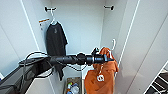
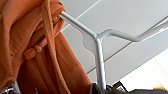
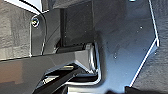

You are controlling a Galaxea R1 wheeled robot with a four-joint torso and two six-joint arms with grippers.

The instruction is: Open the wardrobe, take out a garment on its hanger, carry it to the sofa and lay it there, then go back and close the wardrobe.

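The orange hooded top (image 1: 103, 75) is off the rail and hanging low inside the open wardrobe (image 1: 82, 27), toward its right side, bunched up on its white hanger (image 1: 113, 46). The hanger's hook pokes up free, not caught on anything, just in front of the right inner wall. There's a white tag dangling in front of the fabric low down.

Our left gripper (image 1: 108, 59) comes in from the left on a long black arm and sits right at the collar, at the hanger's neck. In the left wrist view we see the hanger (image 2: 98, 50) close up, its stem running down into the gripper, so the jaws look clamped on the hanger, with the orange fabric (image 2: 30, 45) and a drawstring draped right beside it.

The right wrist view only gives us dark robot parts, so we can't tell how those jaws stand.

Further left, a dark T-shirt (image 1: 55, 40) hangs on its own white hanger from a black peg. On the wardrobe floor there's a box of colourful bits (image 1: 72, 88).
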